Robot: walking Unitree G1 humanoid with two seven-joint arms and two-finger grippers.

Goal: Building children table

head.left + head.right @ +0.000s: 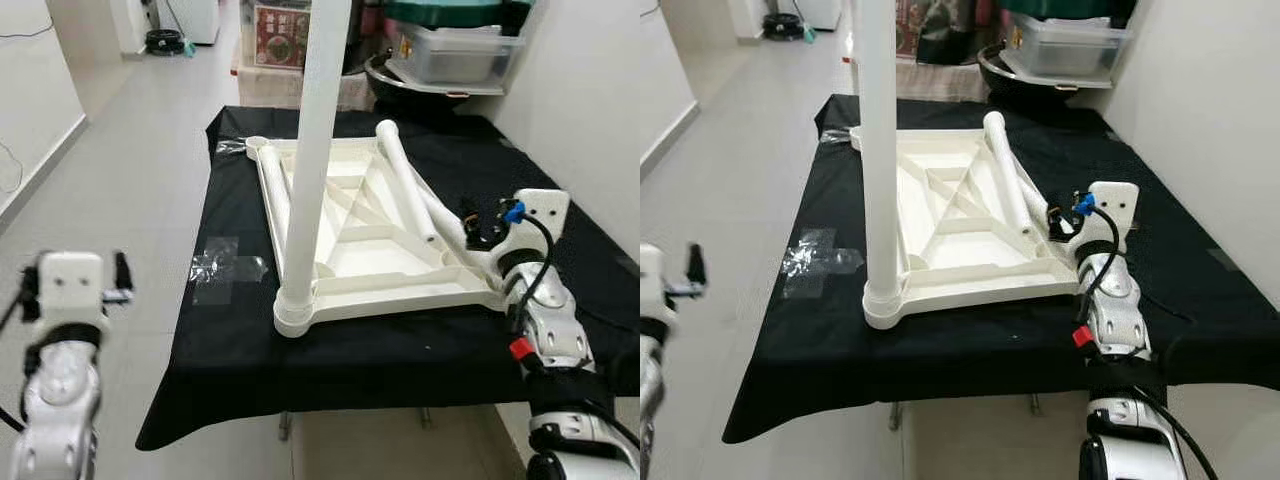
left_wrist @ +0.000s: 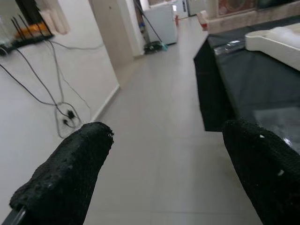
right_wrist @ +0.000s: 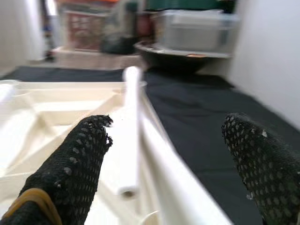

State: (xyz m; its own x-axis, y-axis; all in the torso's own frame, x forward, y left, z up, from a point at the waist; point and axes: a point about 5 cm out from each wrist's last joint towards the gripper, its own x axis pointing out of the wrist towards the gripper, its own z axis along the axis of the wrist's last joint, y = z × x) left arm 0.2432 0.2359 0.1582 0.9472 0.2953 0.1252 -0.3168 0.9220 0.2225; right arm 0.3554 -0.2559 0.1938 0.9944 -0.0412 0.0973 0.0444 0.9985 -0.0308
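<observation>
On the black cloth-covered table (image 1: 330,370), near the middle of the left eye view, lies the white plastic children's table top (image 1: 350,255), turned upside down so its ribs show. 1 white round leg (image 1: 312,150) stands straight up in the near left corner socket and runs out of the top of the frame. 3 more white round legs are not fitted yet. One loose leg (image 1: 405,180) lies slanted across the right half of the upturned top, and another loose leg (image 3: 180,180) lies beside it toward the near right corner. The 4th leg lies along the left side of the top, behind the standing leg. So the job looks like it has just started: 1 leg in, and the rest left to do.

The 2 loose legs on the right lie between the right gripper's (image 3: 171,159) 2 black fingers in the right wrist view, a bit ahead of them. The fingers are spread wide and do not touch either leg, so nothing is held. In the left eye view this gripper sits at the right middle, just beside the near right corner of the top.

Low in the left of that view, the left gripper (image 2: 173,173) hangs over the grey floor (image 2: 154,140), well apart from the table, its fingers spread wide too and holding nothing.

Clear tape is stuck on the cloth left of the top.
</observation>
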